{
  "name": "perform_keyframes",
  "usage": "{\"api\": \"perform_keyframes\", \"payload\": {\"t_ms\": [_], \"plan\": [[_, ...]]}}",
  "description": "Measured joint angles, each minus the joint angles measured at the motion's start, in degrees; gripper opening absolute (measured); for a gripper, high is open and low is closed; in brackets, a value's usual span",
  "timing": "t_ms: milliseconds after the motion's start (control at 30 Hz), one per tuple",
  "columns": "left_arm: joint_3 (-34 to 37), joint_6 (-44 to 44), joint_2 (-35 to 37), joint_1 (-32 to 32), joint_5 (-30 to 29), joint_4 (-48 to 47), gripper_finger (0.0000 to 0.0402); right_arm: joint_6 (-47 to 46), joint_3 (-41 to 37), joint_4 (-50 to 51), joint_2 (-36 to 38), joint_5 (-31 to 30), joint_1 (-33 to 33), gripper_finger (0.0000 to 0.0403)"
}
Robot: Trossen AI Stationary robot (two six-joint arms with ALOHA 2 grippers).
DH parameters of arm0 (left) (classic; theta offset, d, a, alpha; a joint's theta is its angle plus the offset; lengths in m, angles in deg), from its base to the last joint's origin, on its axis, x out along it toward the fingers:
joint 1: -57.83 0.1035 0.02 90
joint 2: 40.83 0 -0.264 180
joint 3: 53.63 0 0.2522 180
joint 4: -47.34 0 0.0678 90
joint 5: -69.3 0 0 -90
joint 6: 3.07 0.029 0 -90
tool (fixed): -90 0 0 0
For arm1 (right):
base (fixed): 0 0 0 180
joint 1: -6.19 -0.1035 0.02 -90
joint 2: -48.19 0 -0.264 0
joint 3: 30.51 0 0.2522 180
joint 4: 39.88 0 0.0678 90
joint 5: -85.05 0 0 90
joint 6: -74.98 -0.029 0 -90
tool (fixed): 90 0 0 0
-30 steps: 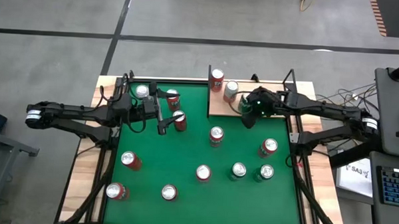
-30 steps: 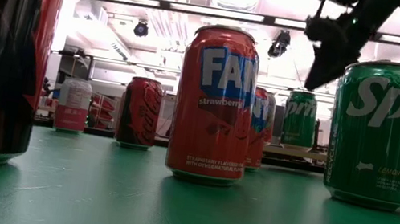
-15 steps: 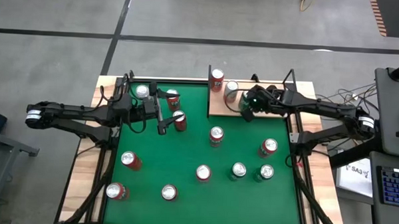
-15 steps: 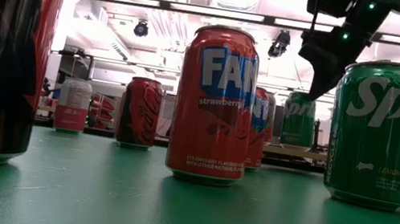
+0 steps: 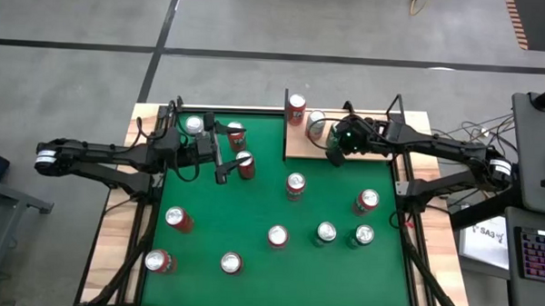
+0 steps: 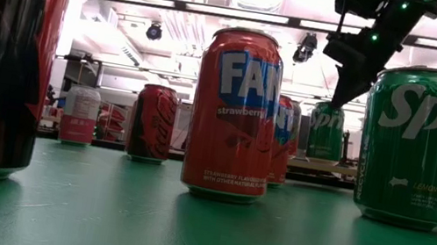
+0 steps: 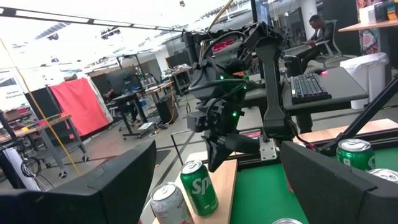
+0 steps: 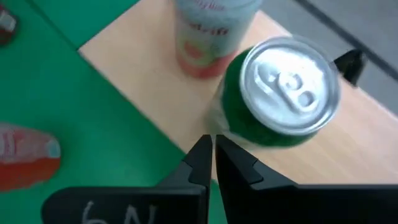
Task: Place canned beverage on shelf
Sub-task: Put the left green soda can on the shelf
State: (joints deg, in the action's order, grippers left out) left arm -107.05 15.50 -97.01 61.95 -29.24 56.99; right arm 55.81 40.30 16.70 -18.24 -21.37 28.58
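High view: the green can [image 5: 316,124] stands upright on the shelf [image 5: 302,145], long axis vertical, lid facing up, beside a grey-and-pink can [image 5: 296,107]. Right wrist view: the right gripper [image 8: 212,149] has its fingers pressed together on nothing, tips just beside the green can's [image 8: 273,106] wall, above the board. The left gripper [image 5: 220,156] hangs with fingers spread over the green surface [image 5: 261,207], well apart from the shelf.
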Motion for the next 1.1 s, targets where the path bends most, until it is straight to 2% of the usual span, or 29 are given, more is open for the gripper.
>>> {"api": "perform_keyframes", "payload": {"t_ms": [200,467,1100], "plan": [[0.00,0.00,0.00,0.00,0.00,-0.02,0.0327,2.36,-0.04,-0.36,-0.54,-4.66,1.18,0.0013],[0.00,0.01,0.00,0.01,0.02,-0.02,0.0327,4.70,-0.04,-1.54,-2.75,-4.55,2.78,0.0013],[0.00,0.02,0.00,0.02,0.02,-0.40,0.0327,3.79,-0.07,-1.17,-2.73,-2.59,2.78,0.0013]]}}
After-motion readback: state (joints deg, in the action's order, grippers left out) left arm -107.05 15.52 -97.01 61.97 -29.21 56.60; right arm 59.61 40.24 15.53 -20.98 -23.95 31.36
